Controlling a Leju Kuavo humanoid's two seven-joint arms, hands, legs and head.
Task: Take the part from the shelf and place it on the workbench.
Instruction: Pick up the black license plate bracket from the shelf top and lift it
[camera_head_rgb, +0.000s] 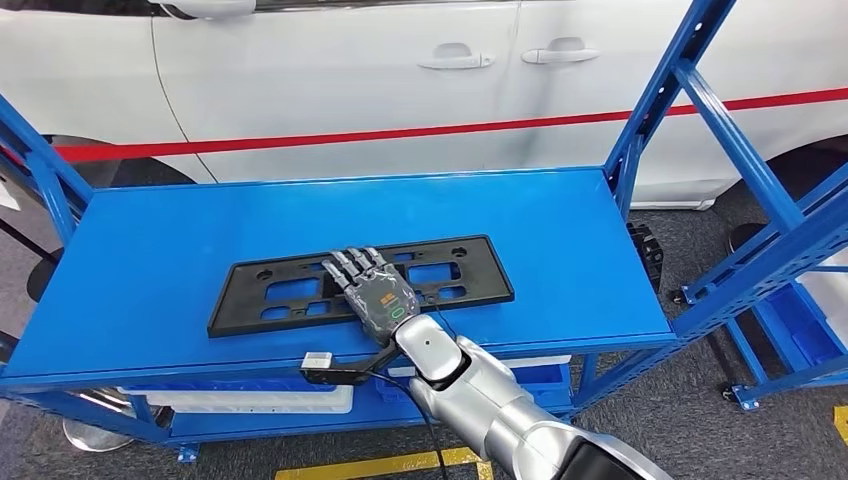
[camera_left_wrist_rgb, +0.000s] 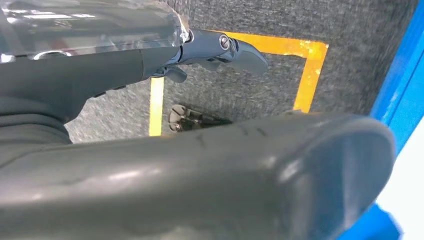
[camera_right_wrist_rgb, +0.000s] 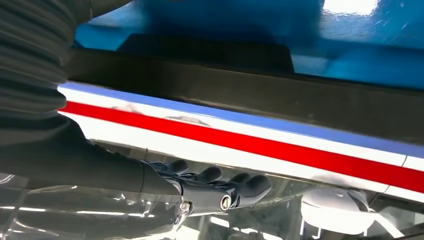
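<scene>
The part (camera_head_rgb: 360, 283), a flat black plate frame with cut-outs, is seen lying at the centre of the head view on the blue shelf (camera_head_rgb: 150, 270), its long axis running from left to right across the frame and tilted slightly upward toward the right. The right hand (camera_head_rgb: 375, 290) is laid over the middle of the part, palm down, with the fingers extended forward and slightly spread toward the top of the frame; the fingertips are placed near the part's far long edge. Nothing is seen to be clasped: the fingers rest flat on or just above the part, and whether contact is made cannot be told. The near long edge of the part lies under the wrist, close to the shelf's front lip.

In the left wrist view the left hand (camera_left_wrist_rgb: 200, 170) is shown hanging over grey floor (camera_left_wrist_rgb: 240, 95) with yellow tape (camera_left_wrist_rgb: 306, 75); its fingers lie apart with nothing between them. The right hand is therefore judged far nearer to the part.

Bare blue surface is left on every side of the part, widest at the left and toward the back. Slanted blue uprights (camera_head_rgb: 655, 110) stand at the right of the frame, and a white car (camera_head_rgb: 400, 80) with a red stripe fills the top. A lift toward the lower edge of the frame is judged to be least obstructed.
</scene>
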